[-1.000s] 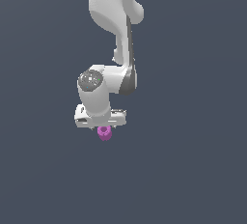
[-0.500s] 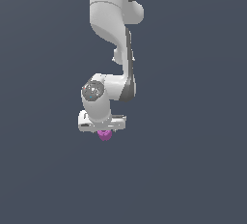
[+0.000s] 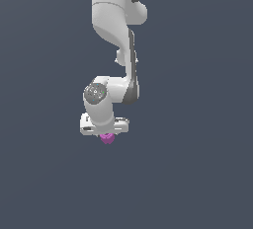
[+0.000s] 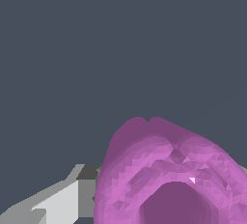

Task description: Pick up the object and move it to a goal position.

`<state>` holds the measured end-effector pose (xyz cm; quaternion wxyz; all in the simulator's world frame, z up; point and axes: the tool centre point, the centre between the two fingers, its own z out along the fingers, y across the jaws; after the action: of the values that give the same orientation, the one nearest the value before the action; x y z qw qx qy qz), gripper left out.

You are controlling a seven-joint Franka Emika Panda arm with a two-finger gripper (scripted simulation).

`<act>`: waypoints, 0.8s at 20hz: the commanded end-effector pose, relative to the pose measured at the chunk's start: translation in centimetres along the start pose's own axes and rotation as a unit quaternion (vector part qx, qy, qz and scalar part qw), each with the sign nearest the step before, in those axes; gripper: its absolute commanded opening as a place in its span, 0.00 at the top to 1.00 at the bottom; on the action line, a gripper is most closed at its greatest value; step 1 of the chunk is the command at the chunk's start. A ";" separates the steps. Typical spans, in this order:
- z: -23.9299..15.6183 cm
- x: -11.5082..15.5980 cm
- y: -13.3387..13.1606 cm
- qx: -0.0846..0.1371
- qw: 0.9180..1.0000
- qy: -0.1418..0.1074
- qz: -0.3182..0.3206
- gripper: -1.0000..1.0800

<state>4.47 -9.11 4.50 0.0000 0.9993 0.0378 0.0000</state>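
**Mia:** One thing could go wrong here. The purple object (image 3: 106,137) could slip out and fall. It is so small next to the big white gripper (image 3: 105,135), and only its top part seems to be tucked in.

**Sam:** Why would it slip?

**Mia:** Its sides are bumpy and round. If the arm (image 3: 114,35) swings fast or tips, the little thing could twist and pop loose. I think slow and steady moves would be safest.

**Sam:** Where is it right now?

**Mia:** In the exterior view it stands just under the gripper, touching it, a bit to that view's left of the middle. Nothing is under it but flat gray. It looks like it is still on the floor.

**Sam:** Are the jaws squeezing it?

**Mia:** I think so. They look closed tight on the object, though the floor is still holding it up. In the wrist view the object (image 4: 169,175) is very near and fills the corner, with its hollow top facing the camera. A gray finger (image 4: 62,201) sits right beside it.

**Sam:** Where is the goal?

**Mia:** I can't tell. No mark for it shows in either view.
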 end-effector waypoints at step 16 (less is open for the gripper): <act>-2.3 -1.8 -2.1 0.000 1.000 0.000 0.000 1.00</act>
<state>2.88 -7.57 6.28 0.0000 0.9993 0.0376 -0.0004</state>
